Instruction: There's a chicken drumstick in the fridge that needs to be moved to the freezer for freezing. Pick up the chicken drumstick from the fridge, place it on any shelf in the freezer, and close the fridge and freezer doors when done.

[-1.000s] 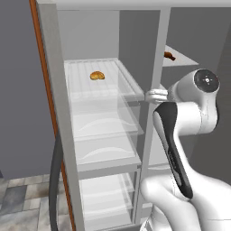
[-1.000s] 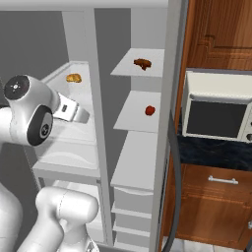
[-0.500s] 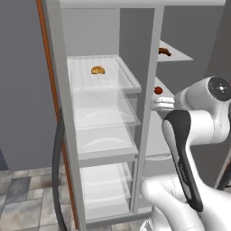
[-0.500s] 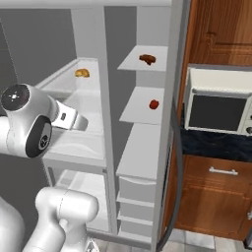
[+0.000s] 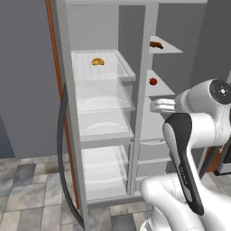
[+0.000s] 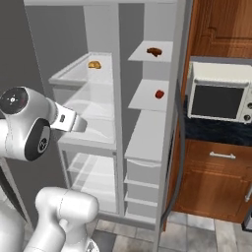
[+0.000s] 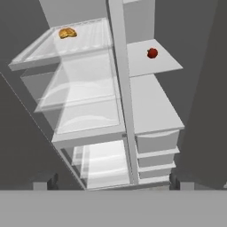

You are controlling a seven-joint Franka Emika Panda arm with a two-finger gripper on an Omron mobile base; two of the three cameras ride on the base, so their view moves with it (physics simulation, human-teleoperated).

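The chicken drumstick (image 5: 155, 44) (image 6: 154, 51), a small dark reddish-brown lump, lies on the top opaque shelf (image 5: 169, 48) of the freezer (image 6: 147, 128), the narrow right compartment. My gripper (image 5: 153, 106) (image 6: 82, 126) (image 7: 111, 181) hovers in front of the unit's centre post, well below the drumstick, open with nothing between its fingers. The fridge (image 5: 101, 122) with clear glass shelves is the wider left compartment. Both doors (image 5: 27, 76) (image 6: 183, 74) stand wide open at the sides.
A golden bun-like item (image 5: 97, 61) (image 7: 67, 33) rests on the fridge's top glass shelf. A small red fruit (image 5: 153, 81) (image 7: 152, 53) sits on the second freezer shelf. A microwave (image 6: 219, 98) and wooden cabinets (image 6: 216, 182) stand to the right. Grey floor tiles (image 5: 27, 189) lie in front.
Both base views have shifted, so the cameras moved with the base. My hand has come down from upper-shelf height and stays open. The drumstick, fruit and bun lie where they were.
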